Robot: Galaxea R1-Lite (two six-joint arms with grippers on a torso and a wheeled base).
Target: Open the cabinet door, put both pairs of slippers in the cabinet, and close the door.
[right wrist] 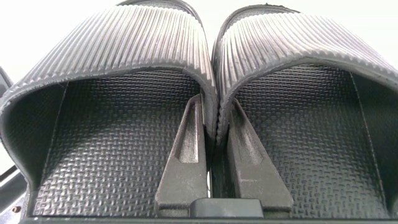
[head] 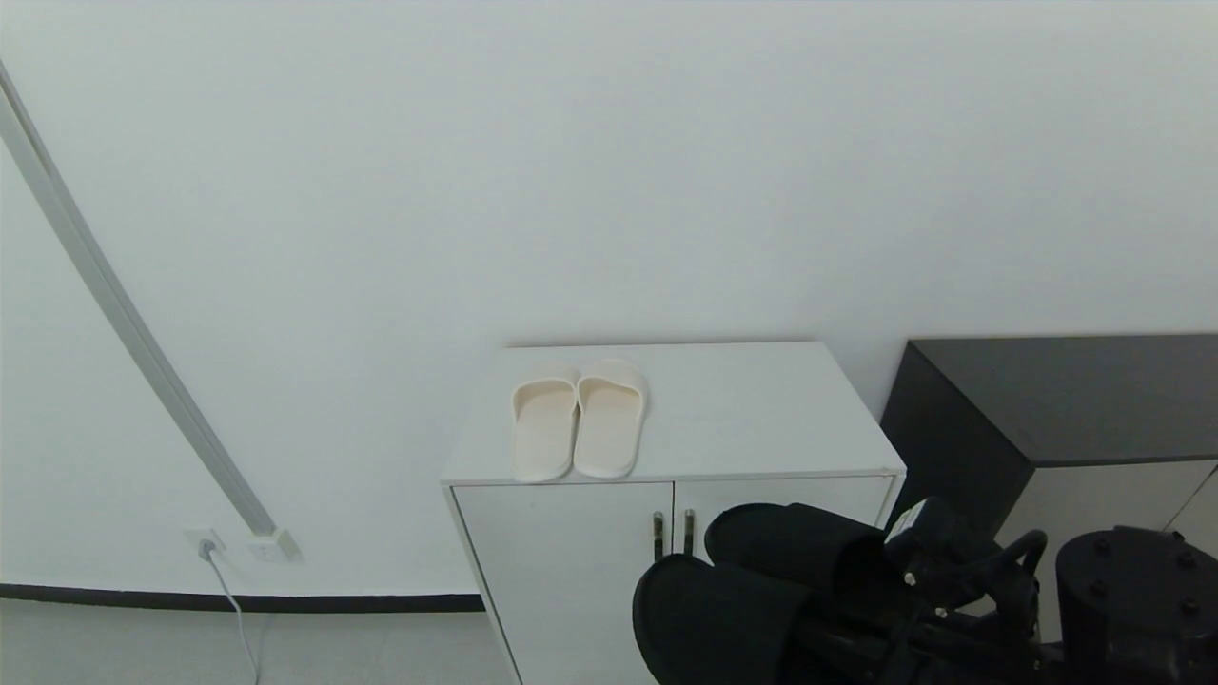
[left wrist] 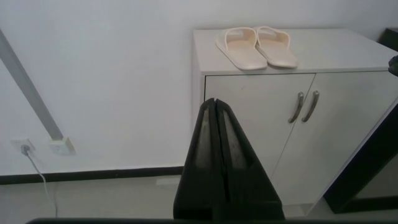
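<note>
Head view has the cream slippers at the front-left edge of the cabinet top, its doors shut, while the right gripper clamps the black slippers together and the left gripper is closed on nothing.

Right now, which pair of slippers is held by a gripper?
The black pair, clamped by the right gripper at their inner edges; the cream pair lies free on top of the white cabinet.

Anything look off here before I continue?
Nothing spilled or damaged. One oddity: the right hand pinches the black slippers while both cabinet doors are shut; the cream slippers sit neatly side by side on top.
</note>
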